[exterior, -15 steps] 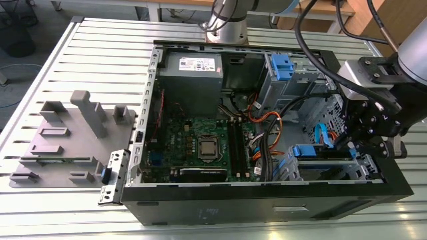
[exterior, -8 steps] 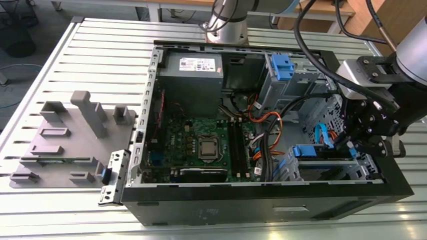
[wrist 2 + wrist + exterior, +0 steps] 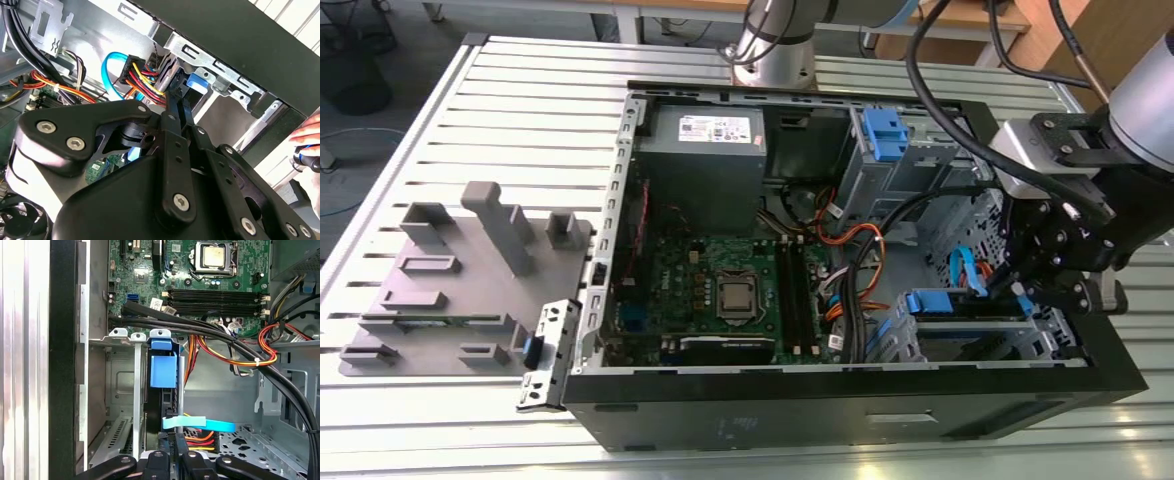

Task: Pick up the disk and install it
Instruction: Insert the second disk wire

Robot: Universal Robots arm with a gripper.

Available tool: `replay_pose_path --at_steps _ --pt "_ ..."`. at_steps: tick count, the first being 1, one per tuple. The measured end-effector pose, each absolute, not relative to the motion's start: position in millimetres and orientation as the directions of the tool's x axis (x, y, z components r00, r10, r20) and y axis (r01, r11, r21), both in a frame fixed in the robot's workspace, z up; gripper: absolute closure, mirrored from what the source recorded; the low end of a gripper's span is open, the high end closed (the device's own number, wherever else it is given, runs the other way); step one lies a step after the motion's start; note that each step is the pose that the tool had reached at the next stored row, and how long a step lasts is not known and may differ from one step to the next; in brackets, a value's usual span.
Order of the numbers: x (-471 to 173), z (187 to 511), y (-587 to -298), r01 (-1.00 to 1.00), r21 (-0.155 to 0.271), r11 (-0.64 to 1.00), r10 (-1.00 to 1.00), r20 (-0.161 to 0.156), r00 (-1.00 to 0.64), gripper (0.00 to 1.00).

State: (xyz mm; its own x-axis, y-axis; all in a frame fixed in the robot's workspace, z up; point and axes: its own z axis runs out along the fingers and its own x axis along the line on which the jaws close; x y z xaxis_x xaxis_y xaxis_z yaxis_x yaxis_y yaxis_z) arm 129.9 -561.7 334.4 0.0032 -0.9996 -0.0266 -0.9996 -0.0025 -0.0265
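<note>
The disk point(image 3: 958, 308) sits in the lower drive cage point(image 3: 987, 345) at the exterior view's right, inside the open computer case point(image 3: 854, 390). Its blue side rail faces up. In the first wrist view the disk point(image 3: 164, 405) stands edge-on in the bay behind its blue rail point(image 3: 163, 371). My gripper point(image 3: 1017, 290) hangs just right of it over the cage. The fingers lie close together, shut, in both wrist views point(image 3: 175, 456) point(image 3: 172, 90), with the tips at the disk's end beside the blue rail point(image 3: 197, 80).
Black and coloured cables point(image 3: 240, 347) run across the bay near the motherboard point(image 3: 720, 290). A light blue data cable point(image 3: 200, 424) lies by the fingers. The power supply point(image 3: 707, 140) and an upper cage with a blue latch point(image 3: 886, 135) sit at the back. A person's hand point(image 3: 307, 135) is outside the case.
</note>
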Motion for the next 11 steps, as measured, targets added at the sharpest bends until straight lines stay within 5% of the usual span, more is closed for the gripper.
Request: replay_pose_path --at_steps 11 --pt "129.9 330.3 -561.7 -1.0 -0.026 -0.002 -1.0 -0.027 0.003 0.84"
